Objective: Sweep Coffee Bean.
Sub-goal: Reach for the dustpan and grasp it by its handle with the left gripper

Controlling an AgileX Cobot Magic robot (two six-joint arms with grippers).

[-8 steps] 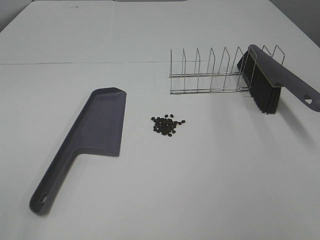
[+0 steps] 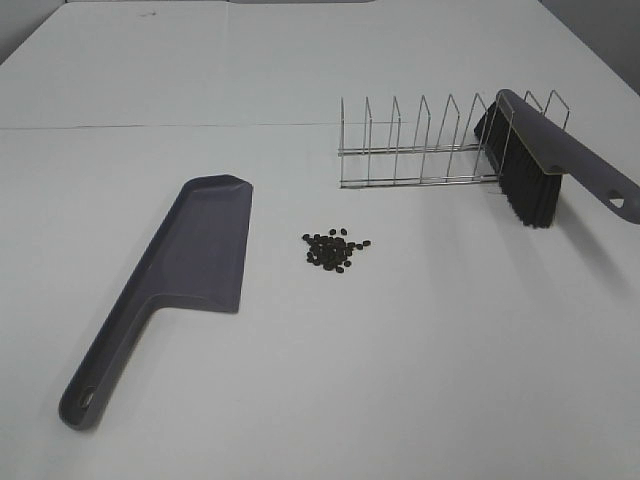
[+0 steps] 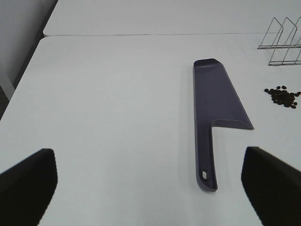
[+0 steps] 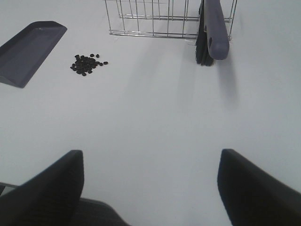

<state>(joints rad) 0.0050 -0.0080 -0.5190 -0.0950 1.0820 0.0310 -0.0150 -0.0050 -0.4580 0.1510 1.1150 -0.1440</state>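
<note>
Nothing looks swept yet: the coffee beans (image 2: 337, 252) lie piled on the counter (image 2: 400, 380) near the dustpan (image 2: 200, 245), the brush (image 2: 530, 170) rests untouched on the wire rack (image 2: 420, 150), and the left fingers (image 3: 28, 183) and right fingers (image 4: 51, 188) hang spread, empty.

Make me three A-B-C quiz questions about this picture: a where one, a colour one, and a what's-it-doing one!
1. The coffee beans lie: A on the table beside the dustpan; B inside the dustpan; C in a cup.
2. The dustpan is: A red; B grey; C yellow.
3. The brush is: A lying flat; B gripped by fingers; C leaning on the wire rack.
Answers: 1 A, they sit on bare table; 2 B, it is dark grey all over; 3 C, nothing holds it and its head rests at the rack.
</note>
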